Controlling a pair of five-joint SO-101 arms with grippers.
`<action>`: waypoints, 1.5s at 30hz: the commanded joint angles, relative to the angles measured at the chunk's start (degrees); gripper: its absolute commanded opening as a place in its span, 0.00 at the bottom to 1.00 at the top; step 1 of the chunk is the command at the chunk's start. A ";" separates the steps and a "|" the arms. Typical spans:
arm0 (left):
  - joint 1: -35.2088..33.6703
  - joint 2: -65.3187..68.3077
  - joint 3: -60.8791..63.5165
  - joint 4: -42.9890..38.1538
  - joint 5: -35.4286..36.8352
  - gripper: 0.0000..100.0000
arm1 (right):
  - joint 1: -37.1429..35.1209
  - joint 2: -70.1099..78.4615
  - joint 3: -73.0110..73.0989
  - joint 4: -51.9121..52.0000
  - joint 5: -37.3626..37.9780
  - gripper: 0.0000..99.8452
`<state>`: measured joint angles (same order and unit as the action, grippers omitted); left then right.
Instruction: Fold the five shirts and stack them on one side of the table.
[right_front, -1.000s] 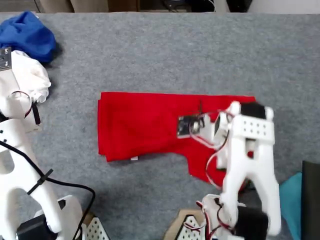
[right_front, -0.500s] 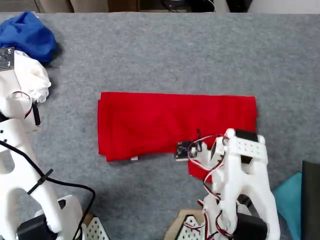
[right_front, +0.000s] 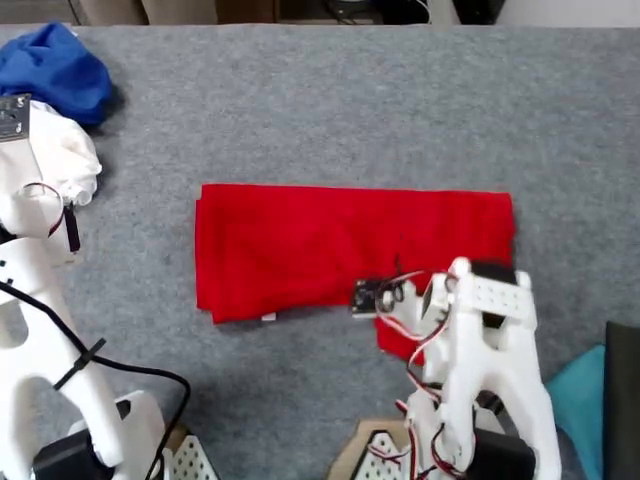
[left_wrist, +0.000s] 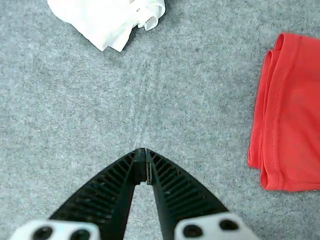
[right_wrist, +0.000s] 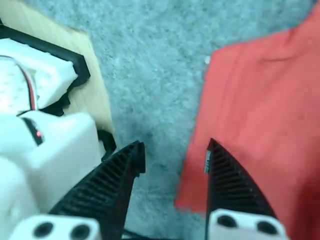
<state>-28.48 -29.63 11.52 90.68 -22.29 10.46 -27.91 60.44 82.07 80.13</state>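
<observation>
A red shirt (right_front: 330, 245) is seen laid out as a long, partly folded band at the middle of the grey counter (right_front: 400, 110), a narrower flap jutting toward the arms at its right end; the flap's edge is straddled by the right end effector (right_wrist: 173, 147), whose jaws are held well apart, one finger being placed over the red cloth and the other over bare counter beside it, with nothing gripped between them; the left end effector (left_wrist: 142, 156) is held above bare counter, apart from the red shirt's folded end, its jaws brought together at the tips and nothing caught in them; a crumpled white shirt (right_front: 65, 155) is found at the counter's left edge, partly covered by the left arm (right_front: 40, 300); a bunched blue shirt (right_front: 55, 70) is set just beside it at the far left corner; a teal shirt (right_front: 585, 395) is glimpsed at the near right edge.
</observation>
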 joint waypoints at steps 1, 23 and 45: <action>-0.35 -0.31 -2.64 -0.18 -0.18 0.02 | 1.10 -1.54 -5.23 2.81 -0.53 0.21; -0.53 -0.13 -2.64 -1.41 -0.26 0.02 | 0.84 0.75 8.92 -11.78 -0.53 0.20; -0.62 -0.40 -2.64 -1.41 -0.26 0.02 | 0.92 1.10 3.74 -5.63 -1.32 0.01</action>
<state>-28.48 -29.63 11.52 90.15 -22.29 10.46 -26.77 69.41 70.46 79.25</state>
